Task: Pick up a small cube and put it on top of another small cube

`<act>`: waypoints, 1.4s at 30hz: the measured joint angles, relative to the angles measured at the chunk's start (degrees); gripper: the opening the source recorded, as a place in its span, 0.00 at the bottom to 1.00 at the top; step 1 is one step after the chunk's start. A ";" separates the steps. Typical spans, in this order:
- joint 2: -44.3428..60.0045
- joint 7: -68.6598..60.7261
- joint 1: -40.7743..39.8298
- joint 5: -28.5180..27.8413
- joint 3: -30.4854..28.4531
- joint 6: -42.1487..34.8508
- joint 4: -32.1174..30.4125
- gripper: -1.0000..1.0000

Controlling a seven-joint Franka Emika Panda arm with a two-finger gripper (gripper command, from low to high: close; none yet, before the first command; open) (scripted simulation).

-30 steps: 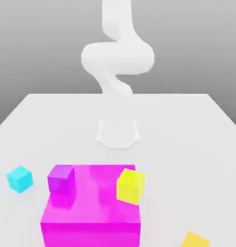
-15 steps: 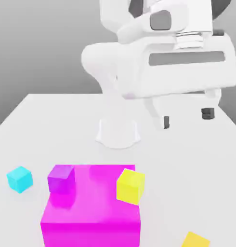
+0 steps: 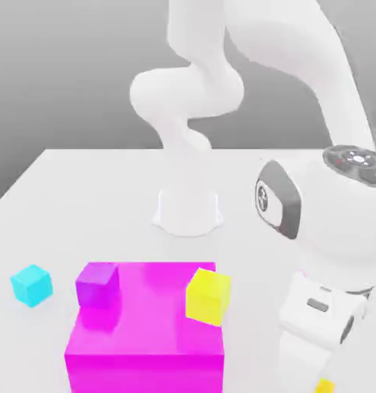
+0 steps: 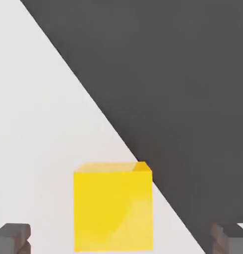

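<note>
- The white robot arm (image 3: 321, 230) bends down low over the near right part of the white worktop (image 3: 84, 192), as the exterior view shows it
- Its pincer (image 4: 121, 238) is spread wide, with nothing pinched between the two dark fingertips (image 4: 13, 237)
- In the hand view the small orange-yellow cube (image 4: 113, 206) sits on the worktop between the two fingertips, with a gap on each side, so it is not touched
- The cube sits close to the worktop's edge, where the dark floor (image 4: 193, 74) begins
- In the exterior view only a tiny bit of this cube peeks out under the arm, at the near right
- The small cyan cube (image 3: 31, 285) sits on the worktop at the exterior view's left, well apart from the orange-yellow cube
- A big magenta block (image 3: 145, 338) stands between the two, at the near middle
- A small purple cube (image 3: 97, 284) sits on the block's far left corner
- A bigger lemon-yellow cube (image 3: 208, 296) sits on the block's far right part, turned a little
- The arm's round white base (image 3: 187, 211) stands farther back, at the middle of the worktop
</note>
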 joint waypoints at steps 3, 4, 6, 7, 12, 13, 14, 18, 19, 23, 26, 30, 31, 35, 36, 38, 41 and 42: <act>3.22 0.04 0.09 -0.15 -0.10 2.46 0.67 0.00; 3.22 0.04 0.09 -0.15 -0.09 2.45 0.67 0.00; 3.22 0.04 0.08 -0.14 -0.08 2.40 0.67 0.00; 3.22 0.04 0.08 -0.14 -0.08 2.36 0.67 0.00; -2.09 -0.22 0.11 0.16 -0.04 -1.76 -0.49 0.00; -3.87 -0.21 -0.03 0.19 0.13 -3.36 -0.72 0.00; -4.06 -0.20 -0.07 0.21 0.01 -5.22 0.45 0.00; -7.49 0.65 -4.13 -0.06 -5.01 -7.69 -0.95 0.00; -8.63 0.87 -5.29 -0.12 -6.42 -7.71 -2.02 0.00; -13.50 1.92 -10.17 -0.46 -12.29 -7.46 -6.95 0.00; -17.58 2.91 -14.24 -0.88 -17.21 -7.02 -11.35 0.00; -24.15 4.58 -23.94 -1.74 -25.01 -5.71 -18.88 0.00; -25.80 4.89 -27.70 -1.85 -26.87 -5.36 -20.82 0.00; -27.92 2.73 -49.75 1.25 -27.68 -1.28 -26.66 0.00; -27.32 2.13 -55.77 2.06 -25.29 -0.39 -26.96 0.00; -26.13 1.35 -54.85 3.16 -20.80 1.34 -27.55 0.00; -20.77 -1.32 -50.21 6.89 -15.45 5.89 -27.00 0.00; -19.23 -2.09 -50.49 7.95 -14.56 7.27 -26.94 1.00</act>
